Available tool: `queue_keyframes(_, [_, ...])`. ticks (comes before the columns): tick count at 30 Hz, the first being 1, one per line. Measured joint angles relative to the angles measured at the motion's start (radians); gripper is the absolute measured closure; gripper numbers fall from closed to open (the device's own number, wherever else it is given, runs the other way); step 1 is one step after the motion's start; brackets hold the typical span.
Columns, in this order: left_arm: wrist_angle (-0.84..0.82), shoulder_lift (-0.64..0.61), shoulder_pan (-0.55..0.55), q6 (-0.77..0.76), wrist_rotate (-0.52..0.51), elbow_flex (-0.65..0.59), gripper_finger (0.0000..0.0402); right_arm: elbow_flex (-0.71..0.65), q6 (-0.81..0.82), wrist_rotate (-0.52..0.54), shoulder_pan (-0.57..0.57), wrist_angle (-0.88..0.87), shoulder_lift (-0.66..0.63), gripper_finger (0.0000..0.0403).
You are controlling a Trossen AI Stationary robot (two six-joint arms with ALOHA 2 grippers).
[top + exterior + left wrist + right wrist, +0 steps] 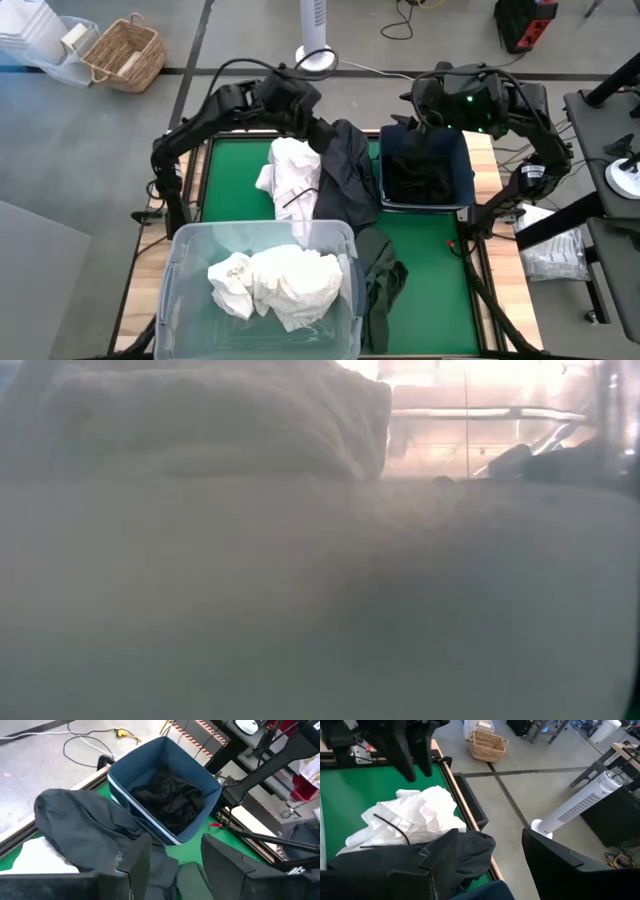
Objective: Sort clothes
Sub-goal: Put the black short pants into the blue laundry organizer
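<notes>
Sitting nearest, the clear tub [190,262] holds white garments [275,283]. Beyond it, on the green worktop [235,180], lie a white garment [292,175] and dark garment [345,170]. Farther back, the left gripper [172,857] holds up another dark garment and the right gripper [490,857] hovers part-open, seemingly empty; the blue bin [470,165] holds dark clothes [420,170].

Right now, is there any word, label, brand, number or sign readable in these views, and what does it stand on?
None can be read.
Blue bin: plain walls, no label.
Clear tub: no marking shows.
White clothes and dark clothes: no print or tag visible.
Tower fan: no legible brand.
Red-and-white striped tape: a pattern only, no letters.
Low view: fogged, nothing legible.
</notes>
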Motion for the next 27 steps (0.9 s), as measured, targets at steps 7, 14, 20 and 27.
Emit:
queue_keyframes(7, [-0.082,0.056,-0.057,-0.064,-0.122,0.002,0.0249,0.0,-0.005,0.002,0.0,0.0,-0.003,0.0193])
queue_keyframes(14, [-0.18,0.159,-0.135,-0.082,-0.191,0.002,0.0249,0.0,-0.028,0.002,0.0,0.0,-0.002,0.0193])
queue_keyframes(20, [-0.172,0.219,-0.147,-0.083,-0.193,0.001,0.0249,0.0,-0.035,0.002,0.0,0.0,0.001,0.0193])
queue_keyframes(27, [-0.172,0.265,-0.147,-0.096,-0.165,0.001,0.0249,0.0,-0.035,0.001,0.0,-0.001,0.001,0.0193])
